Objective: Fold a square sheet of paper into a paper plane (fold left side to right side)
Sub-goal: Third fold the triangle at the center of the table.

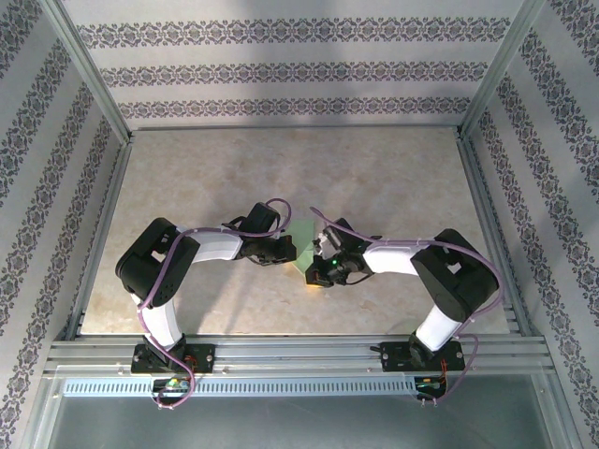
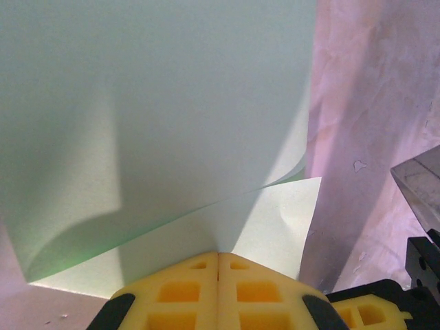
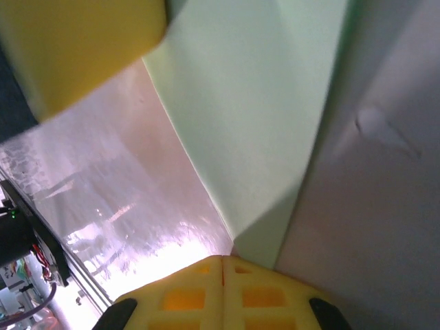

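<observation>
The square sheet of paper (image 1: 301, 239) is pale green and lies mid-table between my two grippers. In the left wrist view the sheet (image 2: 172, 103) is doubled over, its upper layer arching loosely above a flat lower layer. My left gripper (image 2: 218, 256) is shut, and its yellow tips meet the lower layer's edge. I cannot tell whether paper is pinched between them. My right gripper (image 3: 223, 260) is shut too, with a corner of the sheet (image 3: 254, 103) reaching its tips. From above, the left gripper (image 1: 285, 253) and right gripper (image 1: 315, 275) flank the paper. The paper plane is out of view.
The beige marbled table (image 1: 281, 178) is boxed in by aluminium rails (image 1: 281, 354) and patterned walls (image 1: 281, 70). A yellow finger (image 3: 75, 48) of the left gripper hangs close ahead of the right wrist camera. Bare table stretches behind the paper.
</observation>
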